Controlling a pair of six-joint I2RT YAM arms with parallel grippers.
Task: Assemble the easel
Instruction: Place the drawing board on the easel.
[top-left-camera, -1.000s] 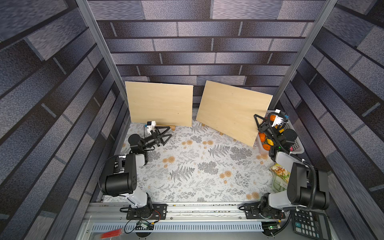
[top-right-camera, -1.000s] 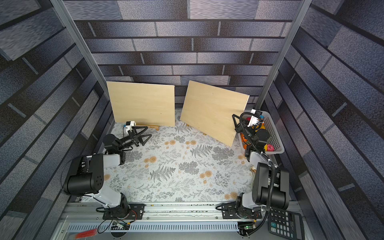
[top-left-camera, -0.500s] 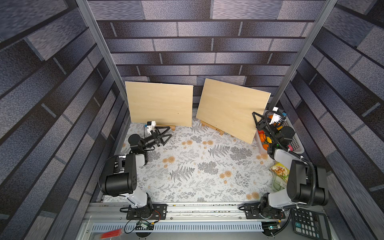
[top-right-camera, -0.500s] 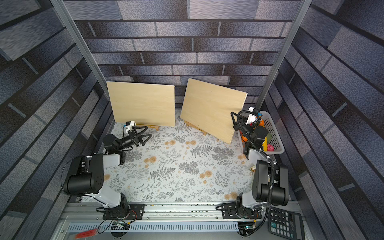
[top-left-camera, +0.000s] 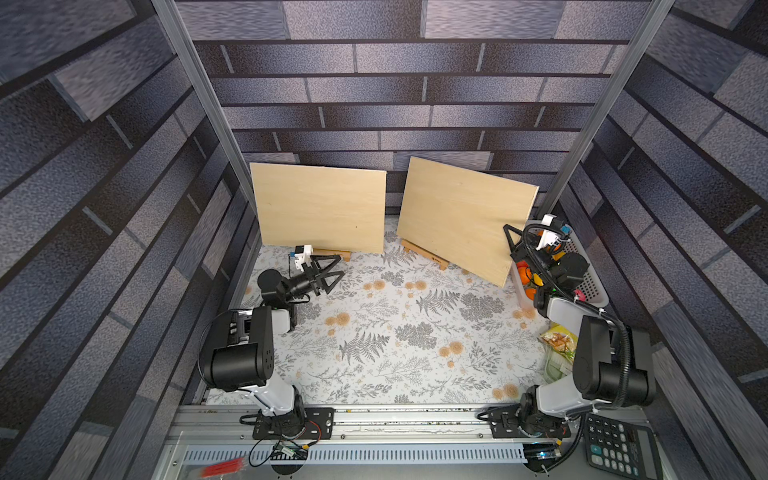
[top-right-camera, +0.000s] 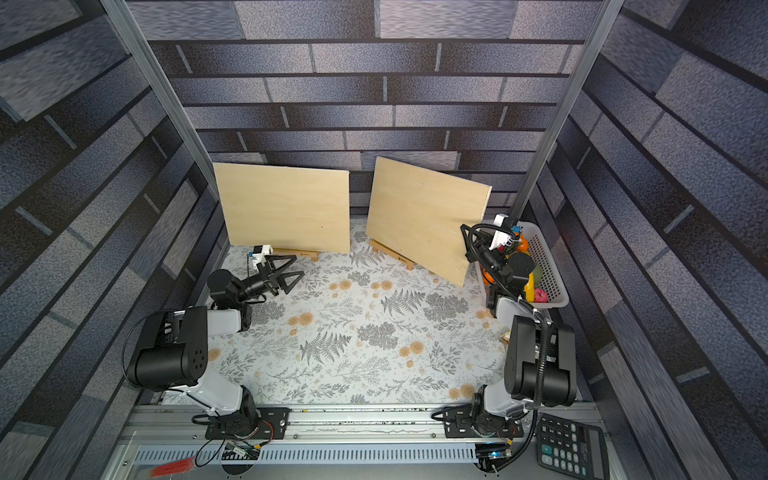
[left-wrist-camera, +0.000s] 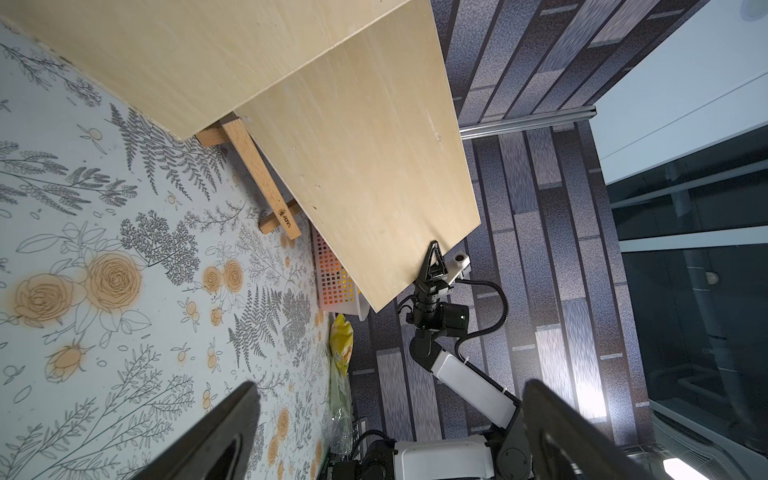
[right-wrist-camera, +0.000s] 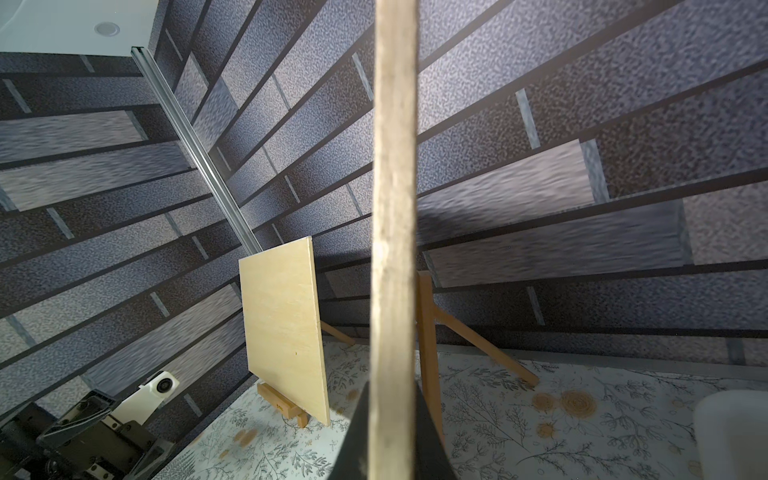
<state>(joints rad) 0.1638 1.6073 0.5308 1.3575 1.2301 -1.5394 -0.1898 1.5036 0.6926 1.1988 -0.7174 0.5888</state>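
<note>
With the right gripper (right-wrist-camera: 392, 386) clamped on the side edge of the tilted board (top-left-camera: 461, 216), level it gently onto the back-right wooden stand (top-left-camera: 424, 254) (the left gripper (top-left-camera: 338, 268) gapes wide, empty).

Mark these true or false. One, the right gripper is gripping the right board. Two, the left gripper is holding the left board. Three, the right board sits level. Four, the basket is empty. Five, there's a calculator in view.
1. True: the right gripper is shut on the edge of the right board.
2. False: the left gripper is open, clear of the left board, and holds nothing.
3. False: the right board is tilted; the left board sits level.
4. False: the basket holds orange items.
5. True: a calculator lies at the front.
</note>
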